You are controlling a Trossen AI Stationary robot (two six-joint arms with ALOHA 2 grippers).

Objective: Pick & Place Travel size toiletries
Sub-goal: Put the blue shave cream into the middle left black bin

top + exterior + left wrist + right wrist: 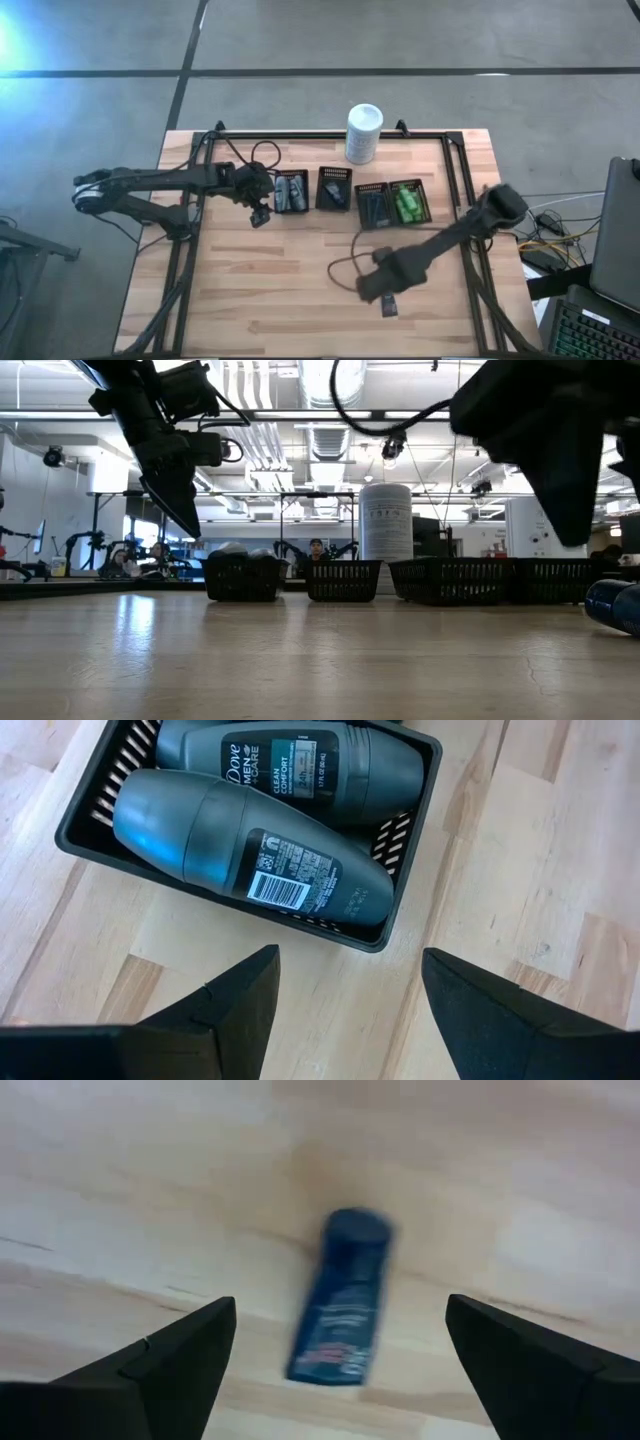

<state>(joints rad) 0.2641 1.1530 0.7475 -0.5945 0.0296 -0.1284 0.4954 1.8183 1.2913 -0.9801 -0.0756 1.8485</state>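
A small dark-blue toiletry [342, 1312] lies flat on the bare wood near the table's near edge [388, 306], and shows at the right of the low view [615, 605]. My right gripper [340, 1305] hovers above it, open, a finger on either side and clear of it [375, 285]. My left gripper [350, 985] hangs open above the table [260, 215], just on the near-left of the tray [395, 935] that holds two grey oval bottles [250, 855] lying on their sides. It touches nothing.
Four black slotted trays stand in a row across the table's middle: grey bottles [290, 192], dark items [334, 188], dark-blue items [373, 205], green bottles [408, 202]. A tall white container [364, 133] stands behind them. A cable [345, 262] loops near my right arm.
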